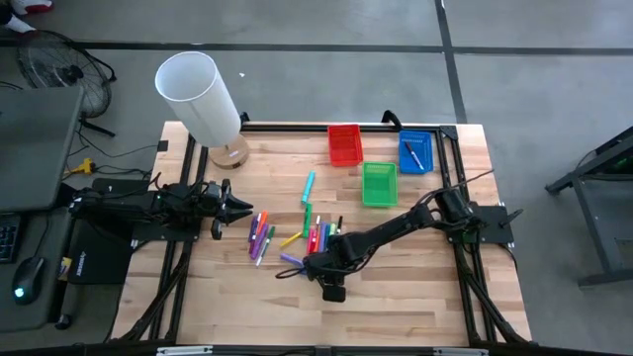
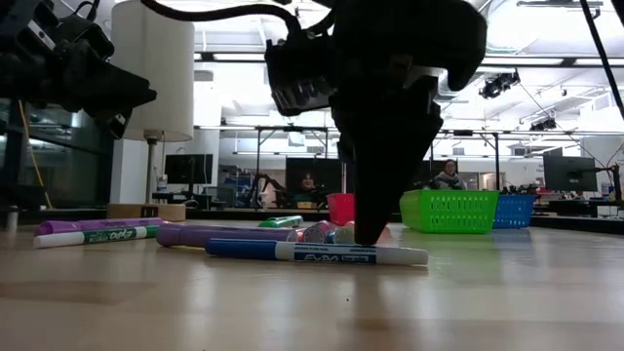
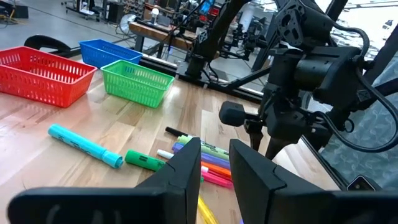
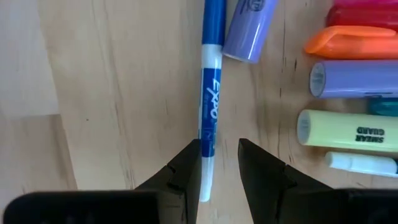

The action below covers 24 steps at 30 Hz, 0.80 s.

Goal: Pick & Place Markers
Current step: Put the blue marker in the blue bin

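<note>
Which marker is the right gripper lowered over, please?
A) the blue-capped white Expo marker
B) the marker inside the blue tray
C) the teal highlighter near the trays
A: the right wrist view shows the blue-capped white Expo marker running between the right gripper fingers, which stand slightly apart.

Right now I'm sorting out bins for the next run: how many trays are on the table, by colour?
Red tray: 1
Green tray: 1
Blue tray: 1
Total: 3
</note>
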Each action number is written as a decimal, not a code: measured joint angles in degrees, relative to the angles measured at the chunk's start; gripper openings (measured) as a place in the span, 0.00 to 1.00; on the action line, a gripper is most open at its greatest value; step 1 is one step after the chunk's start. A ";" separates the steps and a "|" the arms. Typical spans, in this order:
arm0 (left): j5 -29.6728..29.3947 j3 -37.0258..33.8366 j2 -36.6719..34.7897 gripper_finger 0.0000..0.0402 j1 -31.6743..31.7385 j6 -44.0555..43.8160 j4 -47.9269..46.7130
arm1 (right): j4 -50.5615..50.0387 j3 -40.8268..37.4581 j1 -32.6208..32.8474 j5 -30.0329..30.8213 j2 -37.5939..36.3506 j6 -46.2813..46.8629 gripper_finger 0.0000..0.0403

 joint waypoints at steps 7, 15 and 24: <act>0.09 0.02 0.00 0.21 0.00 0.00 0.00 | 1.38 0.10 0.48 -0.42 1.69 0.02 0.23; 0.11 0.02 -0.02 0.21 0.00 0.00 0.00 | 2.28 0.17 0.88 0.87 2.62 -0.22 0.23; 0.13 0.02 0.00 0.21 0.00 0.00 0.00 | -1.86 0.24 1.26 3.93 2.75 -1.15 0.08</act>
